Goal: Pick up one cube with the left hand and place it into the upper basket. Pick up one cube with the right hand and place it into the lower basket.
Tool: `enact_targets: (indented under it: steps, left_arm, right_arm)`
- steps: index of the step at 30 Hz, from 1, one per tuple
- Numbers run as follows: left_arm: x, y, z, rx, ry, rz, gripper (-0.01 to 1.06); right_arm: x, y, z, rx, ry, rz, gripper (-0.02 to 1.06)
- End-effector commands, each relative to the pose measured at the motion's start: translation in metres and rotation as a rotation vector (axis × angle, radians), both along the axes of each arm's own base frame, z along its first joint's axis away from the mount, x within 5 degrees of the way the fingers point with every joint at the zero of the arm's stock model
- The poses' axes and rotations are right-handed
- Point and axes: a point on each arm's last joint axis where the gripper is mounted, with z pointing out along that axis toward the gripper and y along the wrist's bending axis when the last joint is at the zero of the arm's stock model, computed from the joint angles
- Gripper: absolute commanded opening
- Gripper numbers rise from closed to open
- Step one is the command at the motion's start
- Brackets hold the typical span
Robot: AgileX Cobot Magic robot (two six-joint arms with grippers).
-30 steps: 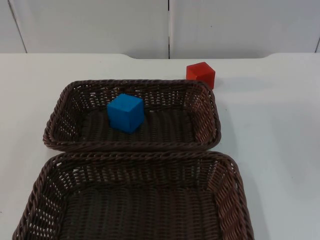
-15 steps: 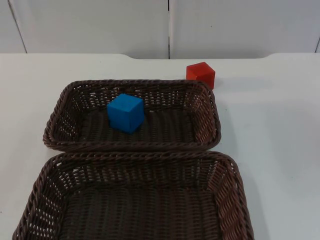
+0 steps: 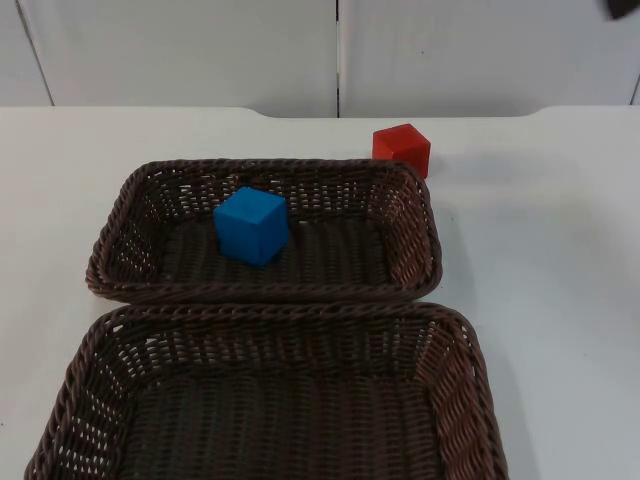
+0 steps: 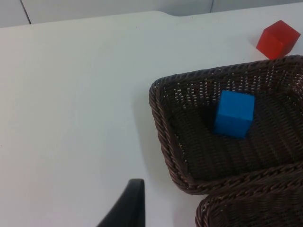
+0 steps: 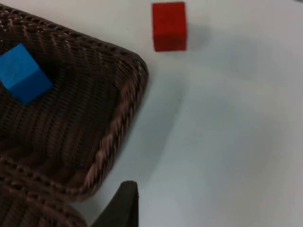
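A blue cube (image 3: 251, 225) rests inside the upper basket (image 3: 260, 293), left of its middle. A red cube (image 3: 402, 149) stands on the table just beyond that basket's far right corner. The lower basket (image 3: 465, 380) holds nothing. My left gripper (image 4: 129, 208) hangs over bare table left of the upper basket (image 4: 161, 127), well away from the blue cube (image 4: 234, 114). My right gripper (image 5: 124, 205) hangs over the table right of the upper basket (image 5: 124, 106), with the red cube (image 5: 169, 26) a good way ahead of it. A dark part of my right arm (image 3: 622, 8) shows at the wall.
The two brown wicker baskets lie edge to edge, the lower one running out of the top view. White table stretches wide on the right of the baskets and on the left. The grey partition wall (image 3: 200, 50) closes the table's far side.
A dark piece of my right arm has come into the top view's upper right corner. Cubes and baskets have not moved.
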Motion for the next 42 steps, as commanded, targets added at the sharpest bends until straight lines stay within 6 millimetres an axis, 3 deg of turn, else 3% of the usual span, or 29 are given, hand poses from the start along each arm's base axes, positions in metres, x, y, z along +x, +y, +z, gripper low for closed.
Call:
enact_targets:
  steps: [1,4,5,9,10,12,16,17,27,37,42]
  left_arm:
    - [-0.001,0.001,0.0,-0.003,-0.004,0.008,1.05]
    - [-0.001,0.001,0.0,-0.003,-0.004,0.008,1.05]
    - [-0.001,0.001,0.0,-0.003,-0.004,0.008,1.05]
    - [-0.001,0.001,0.0,-0.006,-0.004,0.008,1.05]
    - [-0.001,0.001,0.0,-0.006,-0.004,0.008,1.05]
    - [-0.001,0.001,-0.001,-0.005,0.002,0.007,1.05]
    - [-0.001,0.001,-0.001,-0.003,0.004,0.006,1.05]
    - [-0.001,0.001,-0.001,-0.003,0.004,0.006,1.05]
    - [-0.001,0.0,-0.001,-0.008,0.007,0.006,1.05]
    - [-0.002,0.0,-0.001,-0.008,0.009,0.005,1.05]
    - [-0.001,0.001,-0.001,-0.004,0.009,0.005,1.05]
  right_arm:
    - [0.015,0.014,-0.002,-0.029,-0.002,0.03,1.05]
    - [0.049,0.037,-0.012,-0.033,0.023,0.033,1.05]
    - [0.049,0.037,-0.012,-0.033,0.023,0.033,1.05]
    - [0.102,0.058,-0.035,-0.007,0.059,-0.019,1.05]
    - [0.102,0.058,-0.035,-0.007,0.059,-0.019,1.05]
    - [0.121,0.066,-0.043,-0.007,0.069,-0.024,1.05]
    - [0.155,0.08,-0.075,-0.003,0.06,-0.023,1.05]
    - [0.155,0.08,-0.075,-0.003,0.06,-0.023,1.05]
    - [0.196,0.098,-0.149,0.053,-0.016,-0.028,1.05]
    - [0.206,0.107,-0.195,0.12,-0.015,-0.033,1.05]
    - [0.208,0.107,-0.207,0.121,-0.03,-0.033,1.05]
